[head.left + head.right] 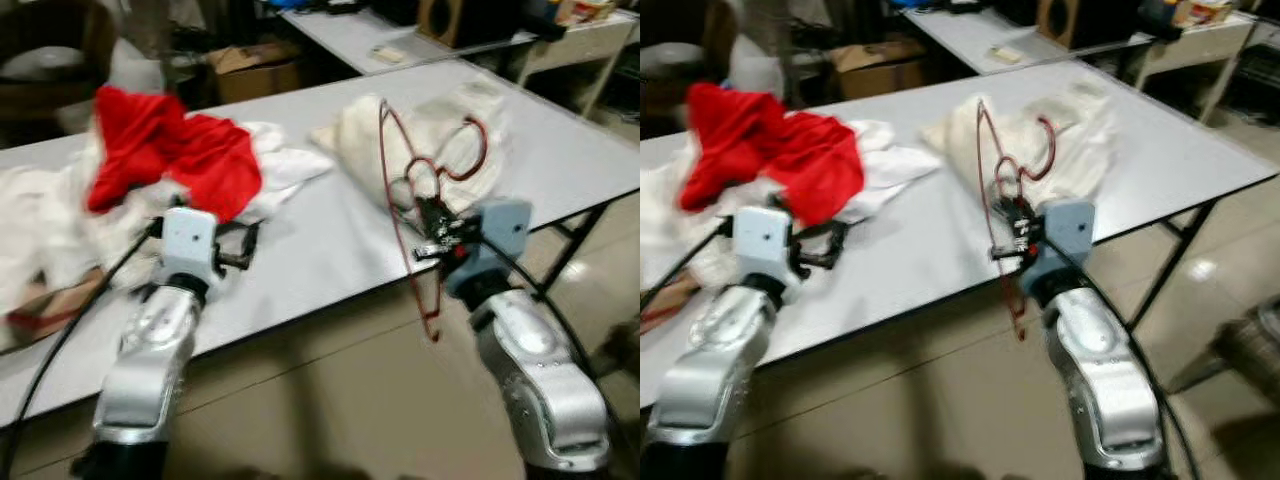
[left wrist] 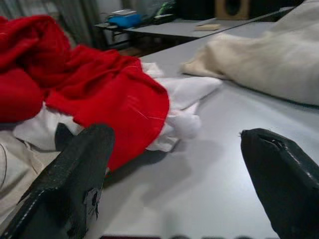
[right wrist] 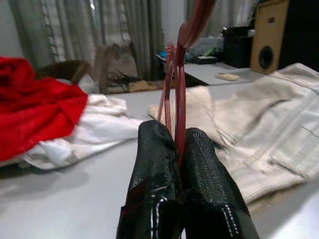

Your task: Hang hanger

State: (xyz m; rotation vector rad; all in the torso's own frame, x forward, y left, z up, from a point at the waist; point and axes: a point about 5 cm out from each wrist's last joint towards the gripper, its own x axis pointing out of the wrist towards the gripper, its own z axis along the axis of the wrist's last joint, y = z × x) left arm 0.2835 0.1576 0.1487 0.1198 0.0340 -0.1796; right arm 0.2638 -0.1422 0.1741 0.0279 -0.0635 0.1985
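I am holding the hanger [image 1: 400, 190], thin dark-red wire, tilted above the table [image 1: 330, 250] edge, its hook near the cream garment [image 1: 440, 130]. My right gripper [image 3: 178, 144] is pinching its wire, fingers pressed together. Judgement: carrying step; next I am needing a rail to hook it over. My left gripper [image 2: 174, 174] is moving spread apart beside the red cloth [image 1: 170, 150].

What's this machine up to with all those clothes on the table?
The robot stands at a grey table strewn with laundry. Its right gripper is shut on a dark red wire hanger, held up at the table's edge in front of a cream garment. Its left gripper is open and empty above the tabletop, near a red garment lying on white cloth.
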